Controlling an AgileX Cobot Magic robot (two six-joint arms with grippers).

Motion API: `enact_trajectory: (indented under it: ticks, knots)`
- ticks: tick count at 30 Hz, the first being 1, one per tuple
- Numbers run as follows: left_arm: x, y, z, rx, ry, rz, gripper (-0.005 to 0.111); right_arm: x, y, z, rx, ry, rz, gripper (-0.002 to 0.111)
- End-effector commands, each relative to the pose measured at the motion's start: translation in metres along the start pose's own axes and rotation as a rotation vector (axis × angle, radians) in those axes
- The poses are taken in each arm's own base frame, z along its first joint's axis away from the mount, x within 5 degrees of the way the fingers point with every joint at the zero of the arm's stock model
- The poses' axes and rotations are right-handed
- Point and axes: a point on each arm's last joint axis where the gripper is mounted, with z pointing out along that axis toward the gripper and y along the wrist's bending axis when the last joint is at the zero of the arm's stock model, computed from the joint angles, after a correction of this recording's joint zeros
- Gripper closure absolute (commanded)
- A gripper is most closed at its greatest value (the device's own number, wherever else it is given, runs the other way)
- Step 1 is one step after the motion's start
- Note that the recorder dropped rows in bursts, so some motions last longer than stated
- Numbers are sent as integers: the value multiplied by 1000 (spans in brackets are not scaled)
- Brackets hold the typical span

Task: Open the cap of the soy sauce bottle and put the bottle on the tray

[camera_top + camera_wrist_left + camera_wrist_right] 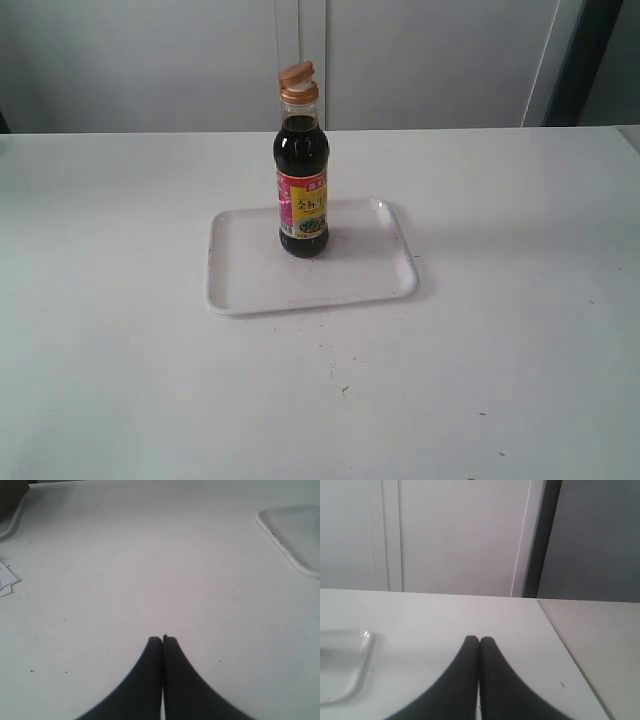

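soy sauce bottle (302, 190) stands upright on the tray (250, 275), nearer its 12 o'clock edge, cap (297, 78) flipped up. left jaws and right jaws both shut tight, empty.

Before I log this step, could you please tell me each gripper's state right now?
Left gripper: shut, holding nothing.
Right gripper: shut, holding nothing.

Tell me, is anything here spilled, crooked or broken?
Nothing looks spilled or damaged. The soy sauce bottle stands upright on the tray. Only its cap sits askew: the orange lid is tipped up, apparently flipped open rather than broken.
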Motion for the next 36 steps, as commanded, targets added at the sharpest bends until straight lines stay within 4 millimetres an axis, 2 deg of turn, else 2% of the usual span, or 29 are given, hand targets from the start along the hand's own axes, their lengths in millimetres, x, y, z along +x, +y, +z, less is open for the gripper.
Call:
enact_trajectory:
  ticks: [1, 7, 13, 36]
  knots:
    - [1, 0, 0, 4, 0, -12, 107, 21, 1, -6, 1, -26, 12, 108]
    - [1, 0, 0, 4, 0, -12, 107, 55, 2, -2, 0, 25, 31, 108]
    - [1, 0, 0, 4, 0, -12, 107, 76, 3, 3, 2, 53, 43, 108]
    - [1, 0, 0, 4, 0, -12, 107, 89, 2, 1, 8, 198, 27, 108]
